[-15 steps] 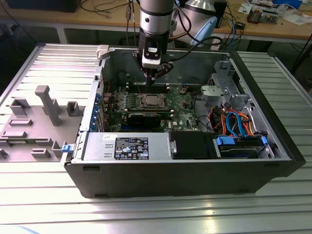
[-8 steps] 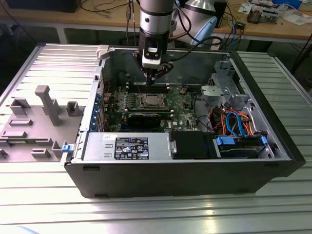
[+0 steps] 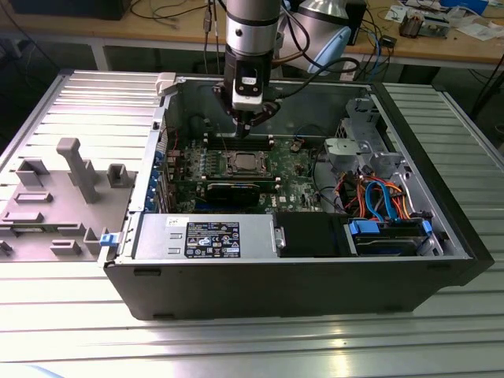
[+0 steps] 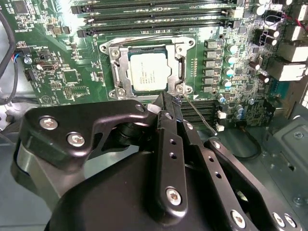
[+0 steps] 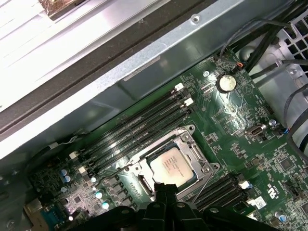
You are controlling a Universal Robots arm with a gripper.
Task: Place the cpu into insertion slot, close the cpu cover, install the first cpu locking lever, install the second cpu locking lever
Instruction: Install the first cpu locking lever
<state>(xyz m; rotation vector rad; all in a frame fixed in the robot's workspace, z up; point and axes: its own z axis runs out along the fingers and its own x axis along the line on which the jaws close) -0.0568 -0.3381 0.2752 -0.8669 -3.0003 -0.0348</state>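
Hovering over the cpu, lying in the insertion slot with the cpu cover seemingly lowered around it. Leaving one locking lever angling up, apparently unlatched. Pressing the gripper fingers together, tips just beside that lever's foot; not gripping it.

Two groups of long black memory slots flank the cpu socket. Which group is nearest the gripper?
The memory slots right beside the gripper in the second wrist view, partly hidden behind it. The other memory slots lie beyond the cpu, farther off.
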